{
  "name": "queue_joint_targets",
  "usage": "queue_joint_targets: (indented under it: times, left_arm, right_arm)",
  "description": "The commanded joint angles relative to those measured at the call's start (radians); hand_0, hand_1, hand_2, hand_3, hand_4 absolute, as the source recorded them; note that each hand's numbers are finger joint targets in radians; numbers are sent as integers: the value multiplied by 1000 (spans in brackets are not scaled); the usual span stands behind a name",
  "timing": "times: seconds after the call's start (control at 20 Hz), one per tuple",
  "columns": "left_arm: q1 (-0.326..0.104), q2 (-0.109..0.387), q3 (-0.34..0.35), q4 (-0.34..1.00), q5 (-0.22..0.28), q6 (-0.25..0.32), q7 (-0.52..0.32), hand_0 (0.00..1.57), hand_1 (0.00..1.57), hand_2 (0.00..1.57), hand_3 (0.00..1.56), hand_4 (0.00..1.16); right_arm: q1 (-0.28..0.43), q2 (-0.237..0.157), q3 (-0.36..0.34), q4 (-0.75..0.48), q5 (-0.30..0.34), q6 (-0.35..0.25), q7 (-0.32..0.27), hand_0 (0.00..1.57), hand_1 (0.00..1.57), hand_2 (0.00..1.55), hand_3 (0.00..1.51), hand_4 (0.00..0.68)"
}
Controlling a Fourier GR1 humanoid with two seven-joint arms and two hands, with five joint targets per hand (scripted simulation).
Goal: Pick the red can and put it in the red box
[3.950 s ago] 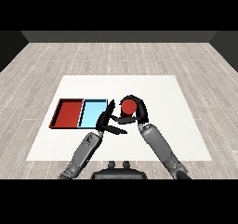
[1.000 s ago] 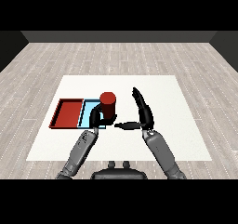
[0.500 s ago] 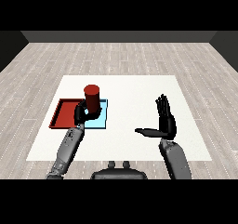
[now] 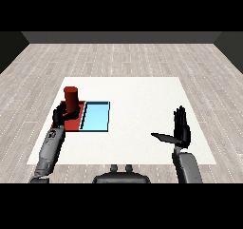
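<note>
While the left hand [image 4: 63, 114] curls round the red can [image 4: 71, 100] and holds it upright over the red tray [image 4: 76, 122], the task stands at its placing step — the pick looks done and the can sits above its goal, not in the light blue tray [image 4: 96, 117] just beside. Whether the can's base already touches the tray floor cannot be told from this view. The right hand [image 4: 180, 130] is well apart on the far side of the white table [image 4: 142, 95], fingers straight and thumb out, grasping nothing. By my judgement, the next move calls for lowering the can inside the red rim, then uncurling the fingers — without tipping it.
</note>
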Motion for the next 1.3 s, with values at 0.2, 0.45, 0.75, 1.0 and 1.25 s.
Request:
queue_joint_targets:
  times: [0.2,0.45,0.75,1.0,1.25]
  left_arm:
    - [-197,49,114,535,-14,-25,-80,1571,1571,1571,1510,1038]
    - [-260,34,85,793,-97,29,-58,1563,1563,1454,1340,926]
    - [-329,-6,64,985,-155,81,-20,566,566,661,570,633]
    - [-330,47,29,1071,-199,-21,-1,818,818,773,0,716]
    - [-363,94,129,1039,-107,-82,-48,0,0,0,0,0]
  right_arm:
    - [-69,-14,-65,193,24,-4,-34,0,0,0,0,0]
    - [-45,1,-66,192,22,-11,-49,0,0,0,0,0]
    - [-101,16,-44,248,85,-62,-21,0,0,0,0,0]
    - [-63,24,-55,243,63,-41,-55,0,0,0,0,0]
    - [-95,-4,-70,207,60,-27,-26,0,0,0,0,0]
